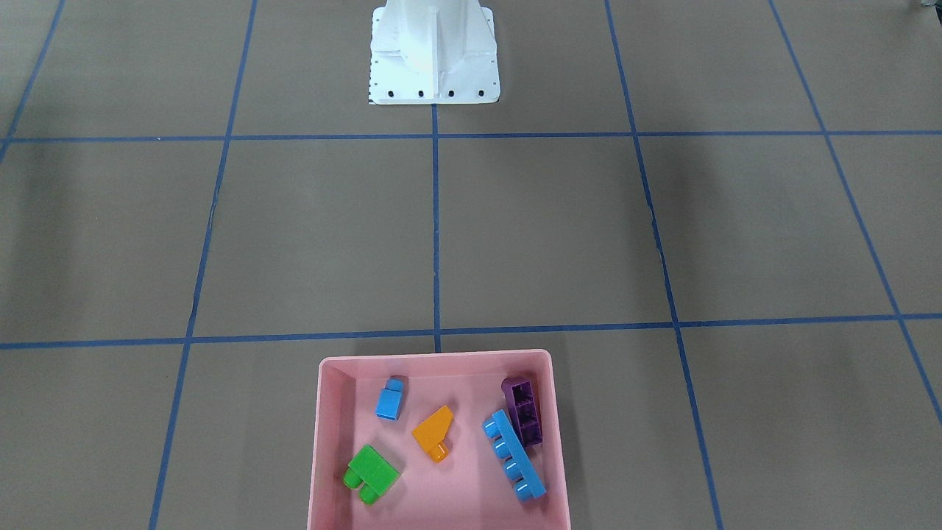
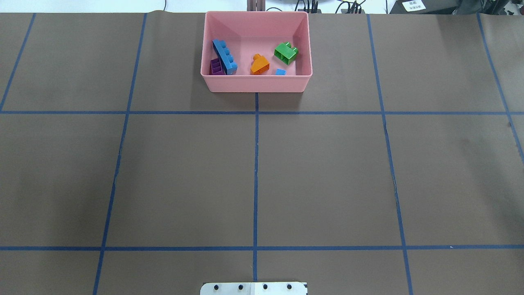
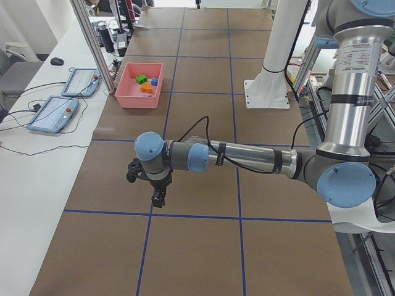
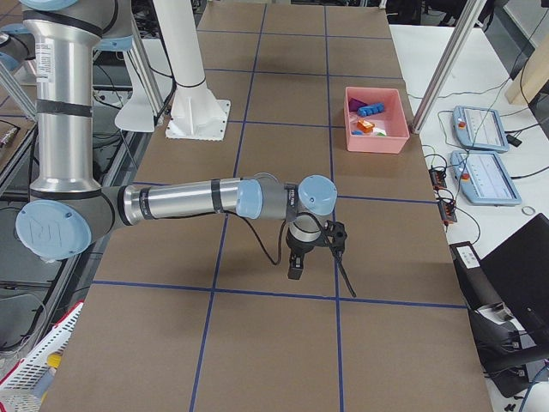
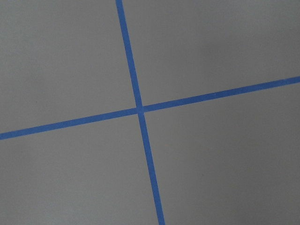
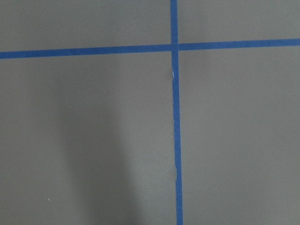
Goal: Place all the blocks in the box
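Observation:
The pink box (image 1: 324, 442) stands at the table's far edge from the robot and also shows in the overhead view (image 2: 256, 84). All five blocks lie inside it: orange sloped (image 1: 433, 430), purple, long light-blue (image 1: 515, 458), small light-blue (image 1: 389, 402) and green (image 1: 372, 471). The purple one leans against the long light-blue one. My left gripper (image 3: 157, 197) hangs high over bare table far from the box; I cannot tell whether it is open. My right gripper (image 4: 296, 268) is likewise high over bare table, state unclear. Both wrist views show only tabletop.
The white robot base (image 1: 434, 70) stands at the table's near edge. Blue tape lines (image 2: 256, 164) form a grid on the brown table. Teach pendants (image 3: 52, 114) and cables lie on the white bench beyond the box.

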`<action>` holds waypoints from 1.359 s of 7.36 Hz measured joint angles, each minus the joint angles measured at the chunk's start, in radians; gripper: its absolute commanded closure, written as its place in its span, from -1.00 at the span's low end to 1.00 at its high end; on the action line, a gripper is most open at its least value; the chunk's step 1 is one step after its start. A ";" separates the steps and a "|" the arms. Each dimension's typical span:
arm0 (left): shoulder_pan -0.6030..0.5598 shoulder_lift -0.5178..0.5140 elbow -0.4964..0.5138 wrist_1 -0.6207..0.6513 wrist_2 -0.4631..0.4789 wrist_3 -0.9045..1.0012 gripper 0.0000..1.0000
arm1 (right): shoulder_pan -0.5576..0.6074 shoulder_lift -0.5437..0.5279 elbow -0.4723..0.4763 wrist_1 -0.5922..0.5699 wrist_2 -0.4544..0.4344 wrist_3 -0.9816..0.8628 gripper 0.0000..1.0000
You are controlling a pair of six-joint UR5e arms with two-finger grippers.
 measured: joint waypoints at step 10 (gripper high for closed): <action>-0.021 0.077 -0.074 0.042 0.012 -0.003 -1.00 | 0.025 -0.014 0.005 0.003 0.029 0.002 -1.00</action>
